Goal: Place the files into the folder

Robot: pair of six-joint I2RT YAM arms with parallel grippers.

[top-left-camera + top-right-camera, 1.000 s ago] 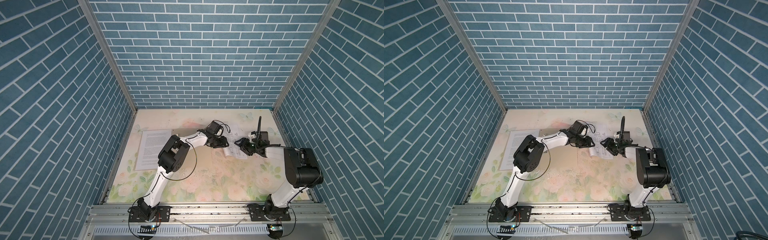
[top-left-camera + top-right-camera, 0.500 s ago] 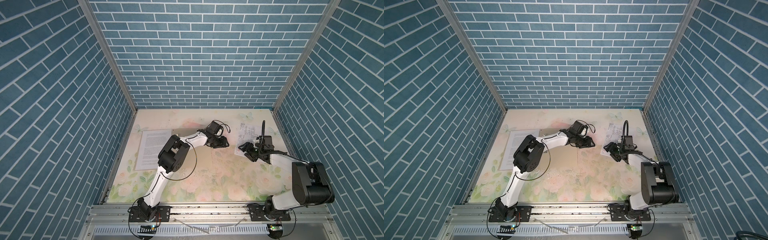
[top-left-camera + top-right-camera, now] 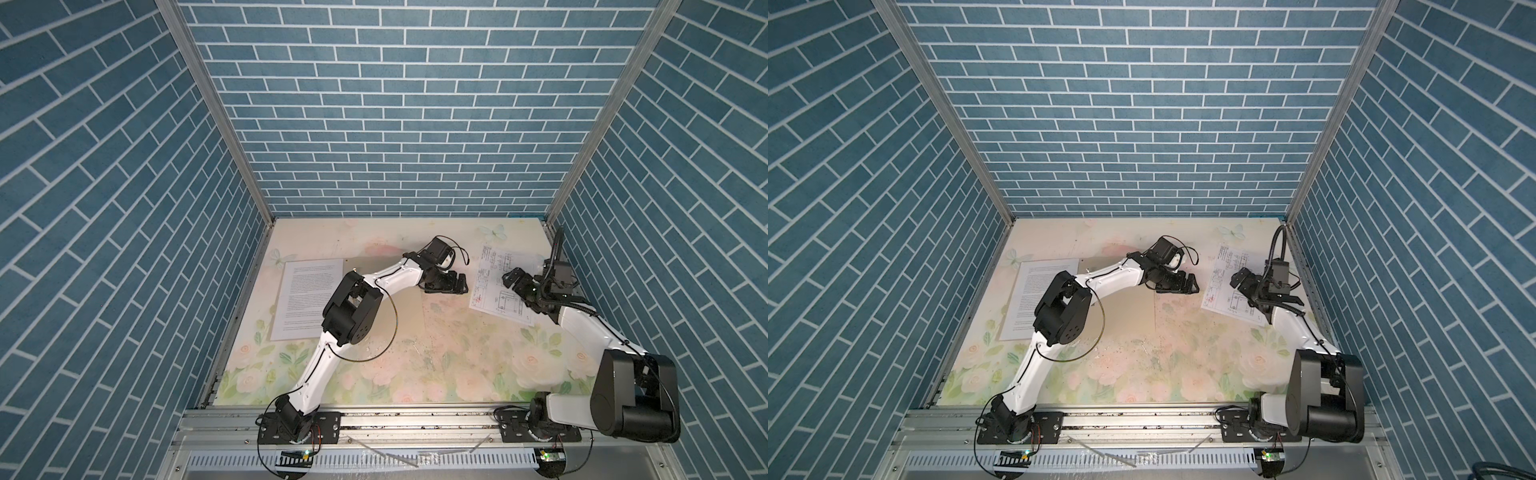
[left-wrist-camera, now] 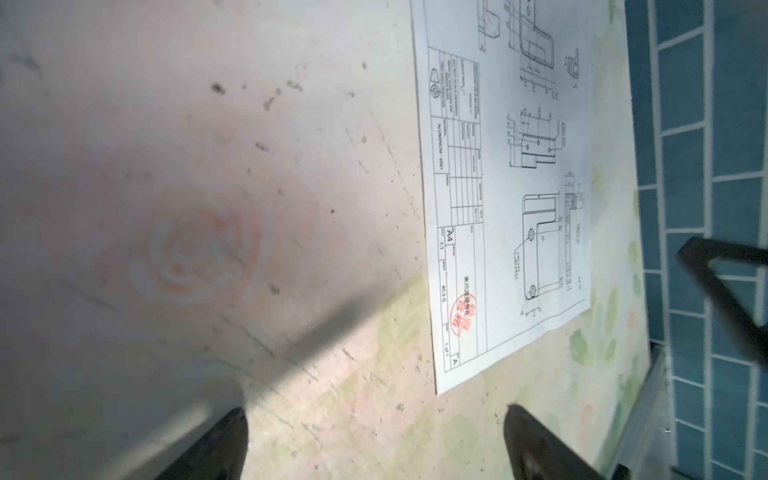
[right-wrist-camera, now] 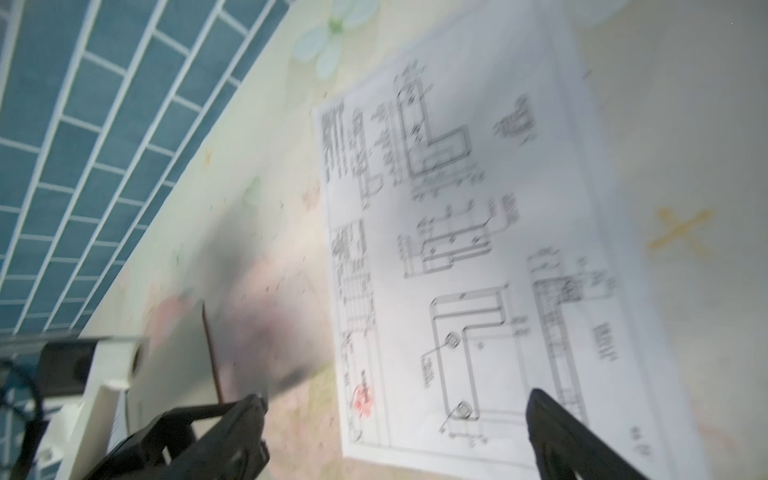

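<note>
Right tool hangs wide open and empty just above the drawing sheet, left tool likewise with the folder just to its left and the text sheet farther left, so I judge a pinch on flat paper may crease or skid it.

This is looking like a robotics lab test cell rather than a lived-in room. Panels printed with blue brick are standing in as walls on three sides, framed by bare aluminium posts. A left arm and a right arm are sitting bolted to a slotted metal rail fronting a floral-printed table, with cables and a small circuit board lying exposed below.
</note>
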